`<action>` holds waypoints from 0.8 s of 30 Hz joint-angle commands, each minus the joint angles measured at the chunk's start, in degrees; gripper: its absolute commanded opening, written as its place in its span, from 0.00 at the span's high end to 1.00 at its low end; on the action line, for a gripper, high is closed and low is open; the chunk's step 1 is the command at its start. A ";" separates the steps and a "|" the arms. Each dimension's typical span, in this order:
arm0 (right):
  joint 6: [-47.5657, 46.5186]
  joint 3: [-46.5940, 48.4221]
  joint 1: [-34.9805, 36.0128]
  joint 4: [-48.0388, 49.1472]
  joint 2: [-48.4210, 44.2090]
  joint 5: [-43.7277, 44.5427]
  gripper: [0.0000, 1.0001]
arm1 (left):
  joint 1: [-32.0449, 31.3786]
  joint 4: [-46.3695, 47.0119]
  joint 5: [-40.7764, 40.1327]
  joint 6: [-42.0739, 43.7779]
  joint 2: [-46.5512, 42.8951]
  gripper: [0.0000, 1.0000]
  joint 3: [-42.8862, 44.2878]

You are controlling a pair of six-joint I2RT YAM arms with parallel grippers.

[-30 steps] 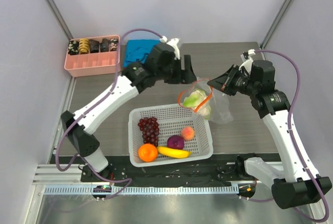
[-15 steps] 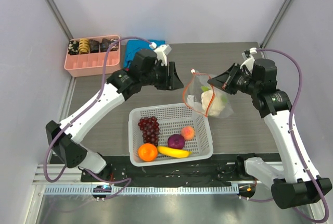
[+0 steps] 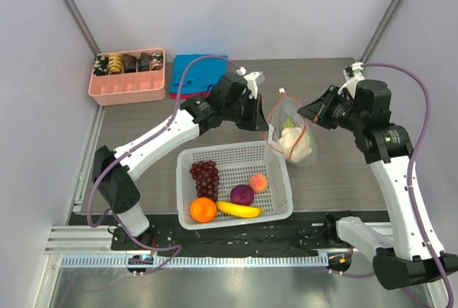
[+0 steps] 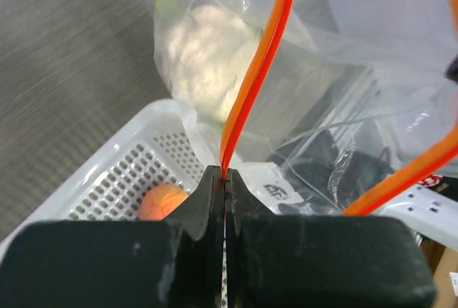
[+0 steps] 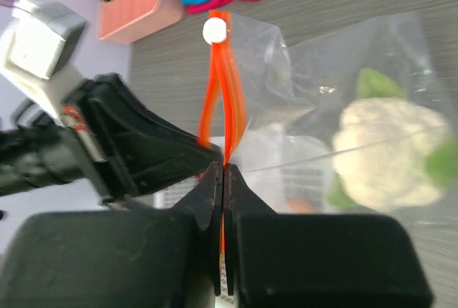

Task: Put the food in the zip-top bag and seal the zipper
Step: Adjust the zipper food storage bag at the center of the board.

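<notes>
Beside the basket (image 3: 215, 149), the zipper (image 4: 252, 79) is clamped by left tool (image 4: 225, 173) and right tool (image 5: 222, 168) — to be spread evenly, without jerks

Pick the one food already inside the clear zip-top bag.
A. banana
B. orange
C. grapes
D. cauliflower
D: the white cauliflower shows through the clear plastic of the zip-top bag, in the top view and both wrist views.

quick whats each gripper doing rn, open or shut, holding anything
left gripper: closed, fingers pinching the zipper of the zip-top bag
right gripper: closed, fingers pinching the zipper too
</notes>
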 commanded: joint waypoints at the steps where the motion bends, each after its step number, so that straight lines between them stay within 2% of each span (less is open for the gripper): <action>1: -12.83 7.98 -0.19 -7.86 -1.49 15.10 0.99 | -1.07 2.57 3.50 0.26 -0.03 1.00 8.30; 2: -15.81 8.77 -0.19 -10.05 -1.40 19.92 0.99 | -1.42 2.75 3.41 0.62 0.14 1.00 8.66; 5: -20.04 8.44 -0.28 -12.69 -1.58 25.48 0.99 | -2.83 1.44 3.50 2.20 2.77 1.00 9.89; 10: -23.48 4.31 -0.19 -15.43 -3.16 31.03 0.99 | -4.15 -0.50 4.03 2.90 6.30 1.00 11.31; 14: -24.72 -0.34 -0.19 -15.78 -5.00 31.40 0.99 | -4.76 -1.82 6.04 3.26 8.83 0.98 12.18; 16: -24.37 -1.23 -0.28 -15.61 -5.62 31.14 0.99 | -4.85 -2.00 6.22 3.43 9.28 0.88 13.06; 17: -24.37 -1.50 -0.28 -15.52 -5.88 30.52 0.99 | -4.77 -2.17 5.96 4.56 9.20 0.75 13.24; 20: -24.19 -1.15 -0.19 -15.43 -6.24 27.53 0.99 | -4.07 -2.61 4.30 9.64 6.66 0.56 13.16; 22: -24.45 -1.15 -0.28 -15.43 -6.32 27.09 0.99 | -2.49 -1.92 3.24 12.56 2.45 0.52 9.74; 23: -24.54 -1.41 -0.19 -15.43 -6.24 26.91 0.99 | -1.61 -0.95 6.02 13.79 0.34 0.39 7.46; 24: -24.45 -1.50 -0.28 -15.52 -6.15 26.74 0.99 | -0.64 0.36 7.18 16.24 -1.77 0.31 4.83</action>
